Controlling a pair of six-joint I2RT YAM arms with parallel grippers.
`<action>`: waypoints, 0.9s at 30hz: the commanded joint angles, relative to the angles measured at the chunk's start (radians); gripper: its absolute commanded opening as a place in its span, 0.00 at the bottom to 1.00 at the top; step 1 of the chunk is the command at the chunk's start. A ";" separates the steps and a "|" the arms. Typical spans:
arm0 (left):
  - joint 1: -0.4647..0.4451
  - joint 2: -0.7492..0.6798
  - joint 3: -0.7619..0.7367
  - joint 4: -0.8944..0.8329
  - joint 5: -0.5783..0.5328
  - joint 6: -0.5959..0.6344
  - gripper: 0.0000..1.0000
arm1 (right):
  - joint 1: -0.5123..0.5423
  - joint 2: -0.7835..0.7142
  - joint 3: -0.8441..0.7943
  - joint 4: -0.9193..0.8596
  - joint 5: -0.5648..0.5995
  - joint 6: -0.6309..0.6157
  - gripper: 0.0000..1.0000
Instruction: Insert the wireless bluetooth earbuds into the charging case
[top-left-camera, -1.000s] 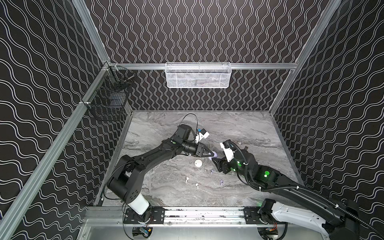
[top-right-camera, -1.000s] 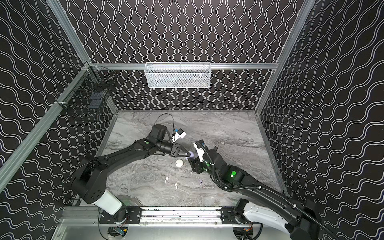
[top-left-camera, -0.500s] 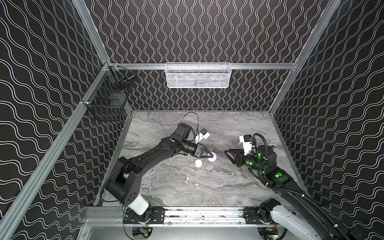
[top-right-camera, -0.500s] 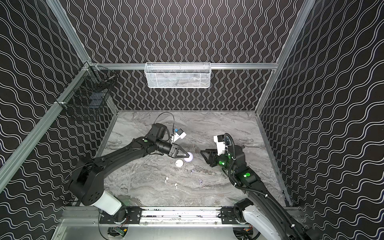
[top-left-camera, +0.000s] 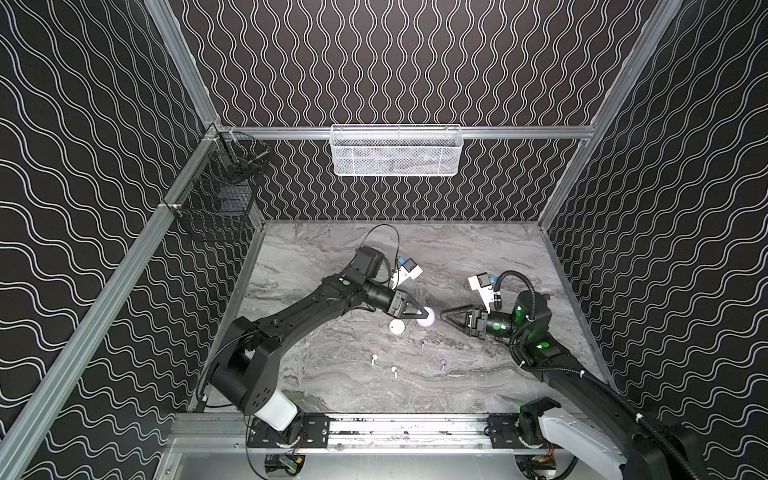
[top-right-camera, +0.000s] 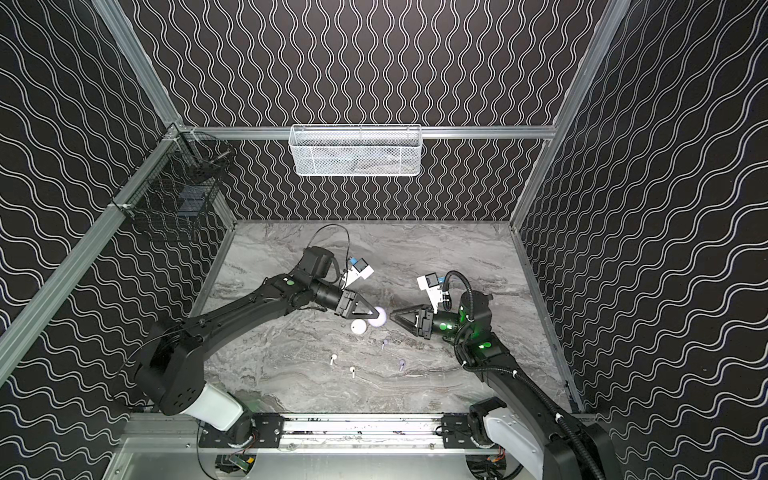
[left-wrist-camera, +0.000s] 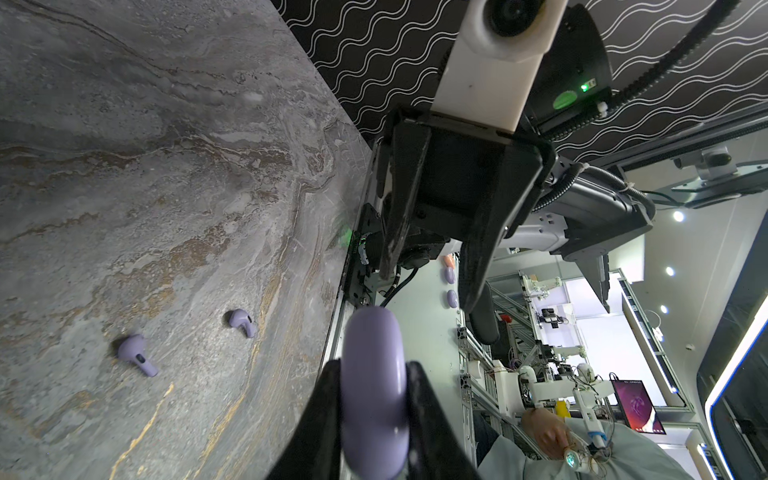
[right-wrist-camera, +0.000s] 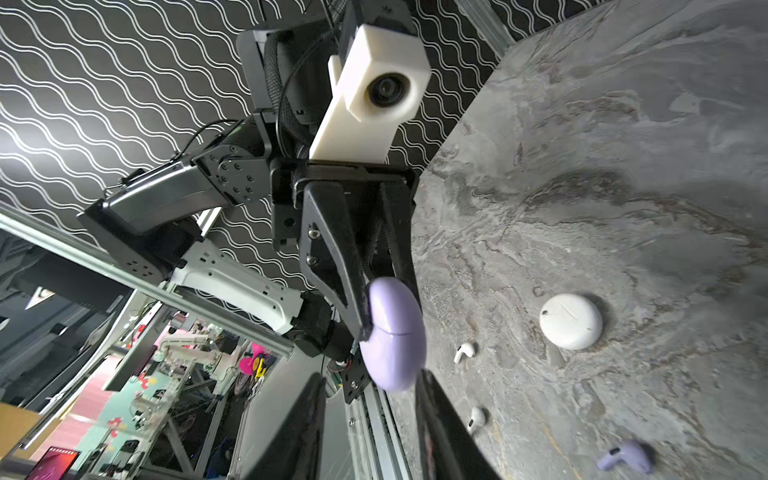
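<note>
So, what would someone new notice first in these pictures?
First, the lavender case, clamped by the left gripper over the middle of the marble table, with the right gripper facing it, open and empty. Nearer the arms' bases lie a white case and four tiny earbuds, two white and two lavender.

Lavender round plastic charging case (top-left-camera: 427, 318) (right-wrist-camera: 395, 336): lid closed, seam visible, held edge-on, clamped in left gripper (top-left-camera: 420, 316).
White round plastic charging case (top-left-camera: 397, 327) (right-wrist-camera: 570, 321): closed, flat on grey marble tabletop (top-left-camera: 478, 257), just beside lavender case in both top views.
Two white stemmed earbuds (top-left-camera: 374, 358) (top-left-camera: 394, 370): loose on tabletop, near each other, not touching.
Two lavender stemmed earbuds (top-left-camera: 423, 343) (top-left-camera: 443, 365): loose on tabletop, lying on sides, right of white pair.
</note>
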 joint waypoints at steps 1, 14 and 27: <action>-0.011 -0.009 -0.003 0.053 0.038 0.007 0.02 | 0.000 0.027 -0.013 0.187 -0.089 0.093 0.39; -0.048 -0.025 0.008 0.019 0.051 0.051 0.02 | 0.000 0.070 -0.024 0.280 -0.132 0.156 0.37; -0.050 -0.029 0.013 0.003 0.044 0.058 0.02 | 0.057 0.106 -0.007 0.259 -0.149 0.133 0.35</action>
